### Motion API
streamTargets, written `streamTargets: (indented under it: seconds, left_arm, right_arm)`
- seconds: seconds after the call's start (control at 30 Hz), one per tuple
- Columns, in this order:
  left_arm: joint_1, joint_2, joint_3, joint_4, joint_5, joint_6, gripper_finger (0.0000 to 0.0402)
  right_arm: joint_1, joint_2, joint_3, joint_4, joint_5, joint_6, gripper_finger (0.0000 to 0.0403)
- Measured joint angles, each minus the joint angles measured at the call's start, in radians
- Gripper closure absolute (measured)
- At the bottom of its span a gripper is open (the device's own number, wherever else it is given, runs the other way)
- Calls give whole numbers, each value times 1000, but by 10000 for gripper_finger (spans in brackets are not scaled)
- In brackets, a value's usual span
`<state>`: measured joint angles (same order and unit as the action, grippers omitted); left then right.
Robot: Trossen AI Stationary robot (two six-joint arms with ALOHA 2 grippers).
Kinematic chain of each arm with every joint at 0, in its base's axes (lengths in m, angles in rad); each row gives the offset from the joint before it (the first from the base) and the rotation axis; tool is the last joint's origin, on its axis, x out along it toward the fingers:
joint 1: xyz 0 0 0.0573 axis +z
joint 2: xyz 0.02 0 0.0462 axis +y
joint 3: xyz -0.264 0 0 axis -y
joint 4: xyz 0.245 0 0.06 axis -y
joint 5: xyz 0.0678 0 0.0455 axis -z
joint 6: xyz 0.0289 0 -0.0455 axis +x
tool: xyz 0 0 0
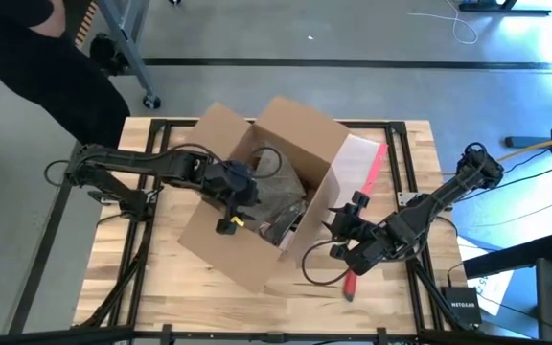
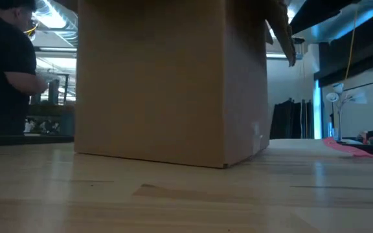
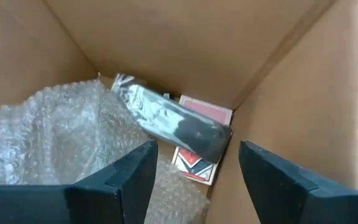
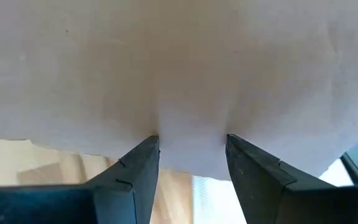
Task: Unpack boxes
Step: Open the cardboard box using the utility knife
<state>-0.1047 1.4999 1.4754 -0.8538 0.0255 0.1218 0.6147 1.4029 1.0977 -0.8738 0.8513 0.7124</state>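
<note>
Cardboard box stands open mid-table. We have the left gripper inside its mouth, fingers spread wide and empty, directly above a dark wrapped item lying aslant on bubble wrap toward the corner. Right gripper is part open and empty in front of the outer flap, so left is nearer.

Big brown cardboard box standing on the wooden table, close up, filling most of the middle. One flap hanging out and down at the top corner on the picture's right. Small pale label low on the box's side wall. Pink-edged clear pouch lying flat on the table, off to the picture's right, apart from the box. Person in a dark shirt at the left edge, behind the table. Lamp far back in the room.
</note>
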Motion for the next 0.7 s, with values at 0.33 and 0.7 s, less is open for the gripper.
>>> streamTargets:
  seconds: [0.33, 0.7]
  left_arm:
    - [-14, -11, 5, -49, 8, 6, 232]
    - [-14, -63, 170, -109, 49, -90, 214]
  right_arm:
    - [0, -9, 2, 14, -19, -13, 223]
    - [0, -9, 2, 12, -51, -8, 168]
